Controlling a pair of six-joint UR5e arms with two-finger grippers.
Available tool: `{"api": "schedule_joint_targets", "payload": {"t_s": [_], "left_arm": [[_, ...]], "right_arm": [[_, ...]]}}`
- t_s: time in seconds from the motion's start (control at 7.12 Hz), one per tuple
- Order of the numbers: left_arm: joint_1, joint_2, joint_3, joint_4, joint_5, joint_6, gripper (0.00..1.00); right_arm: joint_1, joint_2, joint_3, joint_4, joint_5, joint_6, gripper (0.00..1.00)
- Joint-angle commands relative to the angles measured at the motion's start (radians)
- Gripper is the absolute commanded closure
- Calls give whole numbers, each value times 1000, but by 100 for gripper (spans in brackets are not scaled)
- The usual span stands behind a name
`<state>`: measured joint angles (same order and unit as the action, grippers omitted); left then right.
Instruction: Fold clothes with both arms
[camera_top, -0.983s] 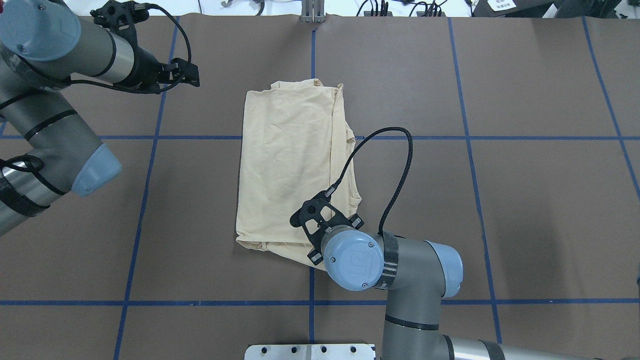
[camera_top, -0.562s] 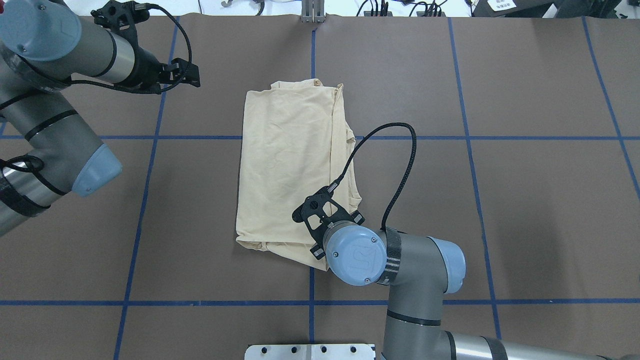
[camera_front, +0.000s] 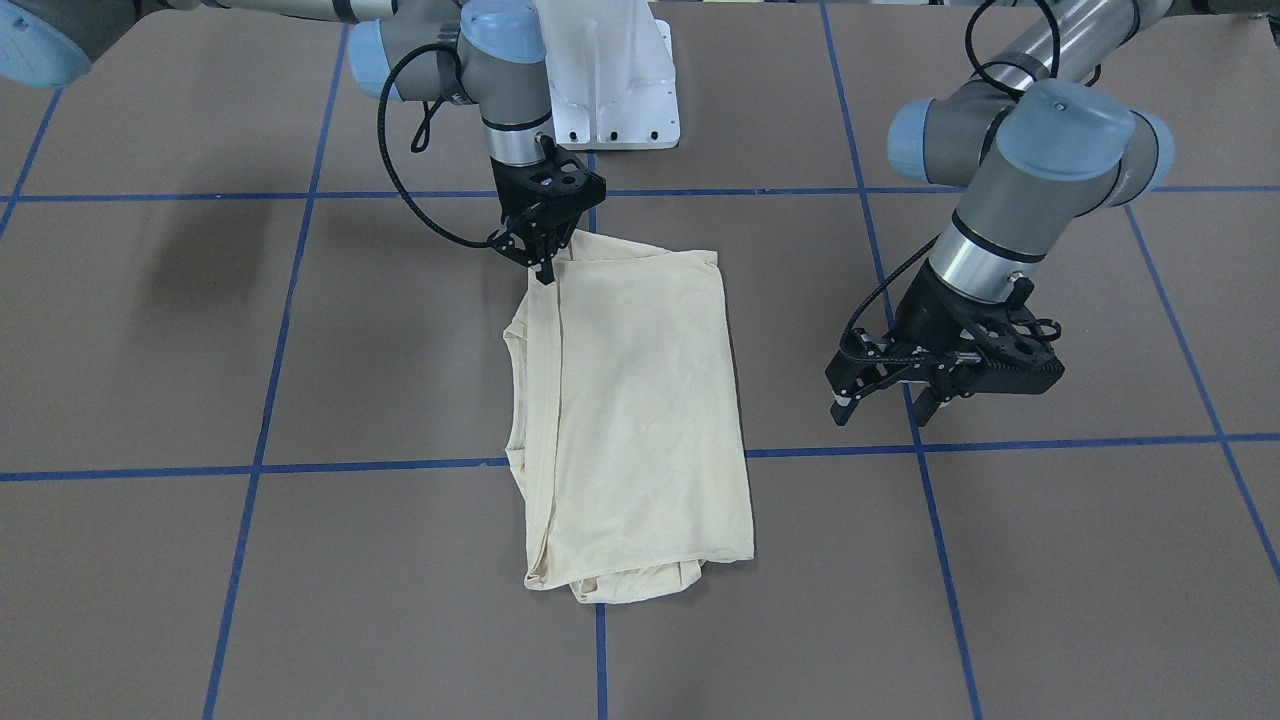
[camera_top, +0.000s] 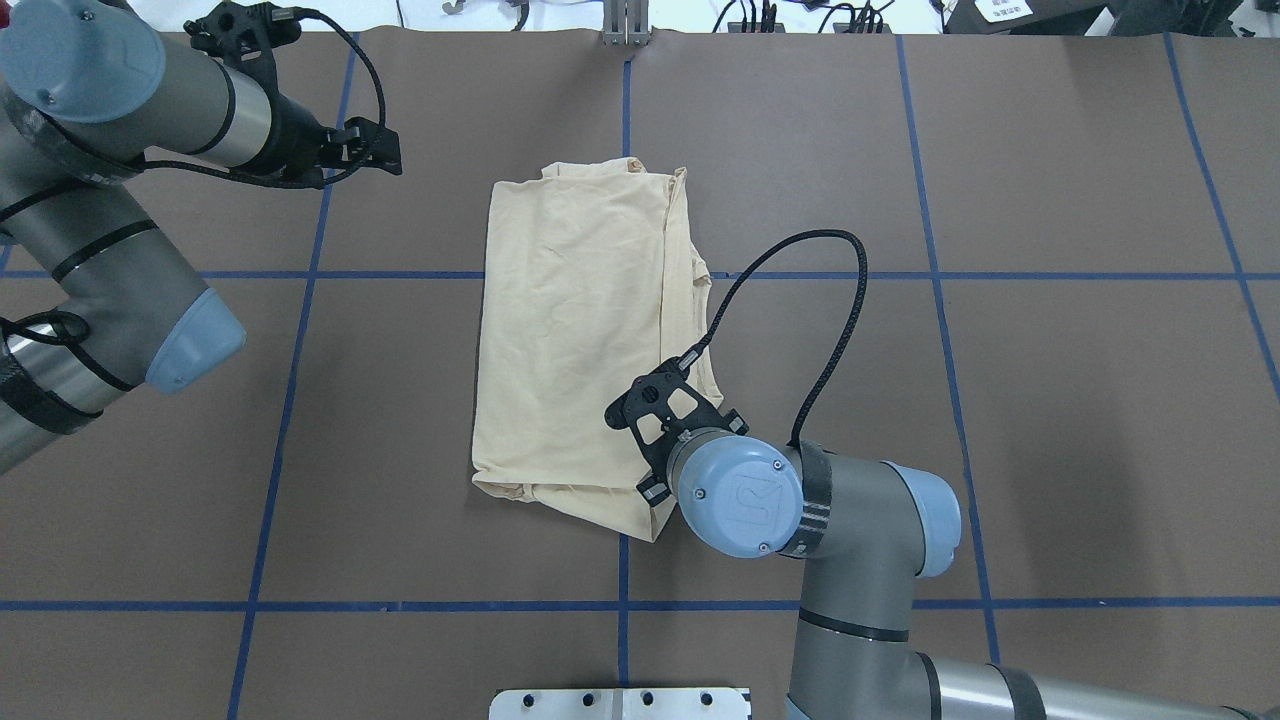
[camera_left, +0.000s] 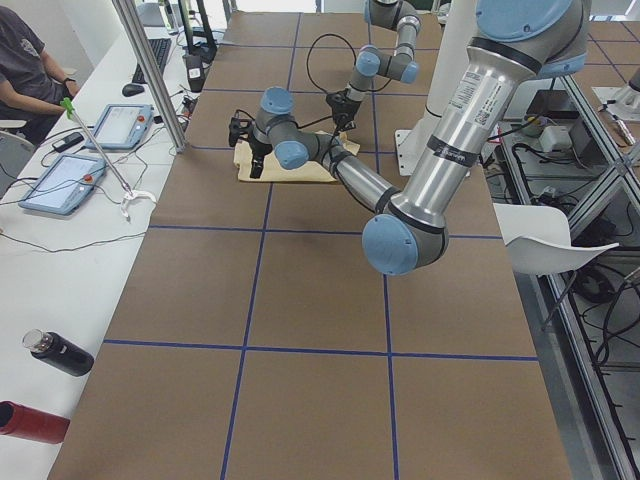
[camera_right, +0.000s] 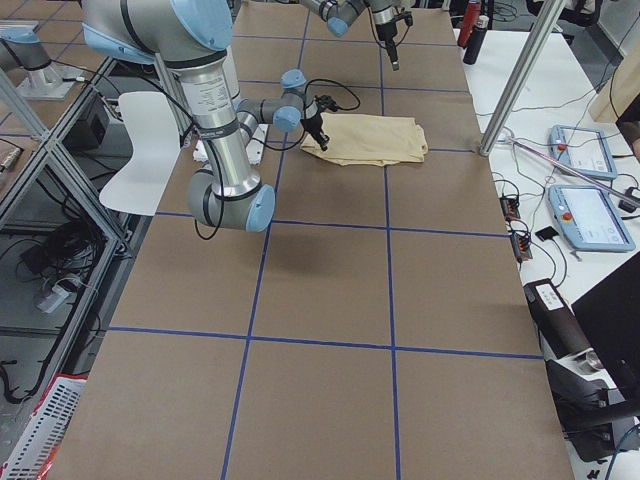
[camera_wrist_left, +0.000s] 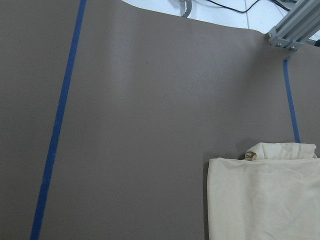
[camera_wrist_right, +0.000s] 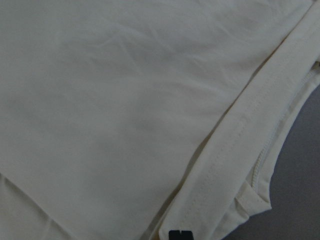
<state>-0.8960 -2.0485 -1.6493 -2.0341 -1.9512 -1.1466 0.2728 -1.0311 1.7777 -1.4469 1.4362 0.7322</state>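
The pale cream T-shirt (camera_front: 640, 400) (camera_top: 580, 330) lies folded into a long rectangle in the middle of the table, plain side up, with no print showing. My right gripper (camera_front: 546, 272) points down at the shirt's corner nearest the robot. Its fingers are shut, pinching the hem there. The right wrist view is filled with cloth (camera_wrist_right: 125, 100), and a stitched hem runs down to a black fingertip (camera_wrist_right: 180, 235). My left gripper (camera_front: 882, 408) (camera_top: 385, 150) hovers open above bare table beside the shirt's far end, holding nothing. The left wrist view catches the shirt's far corner (camera_wrist_left: 265, 200).
The white pedestal base (camera_front: 610, 70) stands at the robot's edge of the table. A black cable loop (camera_top: 830, 300) arcs from the right wrist over the table. Blue tape lines (camera_top: 290, 400) grid the brown surface. A side bench holds tablets (camera_left: 60, 185) and bottles (camera_left: 60, 352), with a person (camera_left: 25, 70) seated there.
My right wrist has shifted to the right and slightly away from the robot, its cable loop swinging wider. The shirt and the left arm have not visibly moved.
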Motion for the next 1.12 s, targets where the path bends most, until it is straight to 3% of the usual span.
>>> {"api": "schedule_joint_targets", "payload": {"t_s": [0.0,0.28,0.7,0.98], "left_arm": [[2,-4,0,0,2,-5,4],[2,-6,2,0,3,-5,4],[3,-7,2,0,5,-5,4],[3,-9,2,0,5,-5,4]], "right_arm": [[-4,-32,52,-65,31,172,100],[-7,-43,62,-70,78,281,100],[-4,-67,83,-69,90,291,100],[23,-93,124,-69,163,288,100]]}}
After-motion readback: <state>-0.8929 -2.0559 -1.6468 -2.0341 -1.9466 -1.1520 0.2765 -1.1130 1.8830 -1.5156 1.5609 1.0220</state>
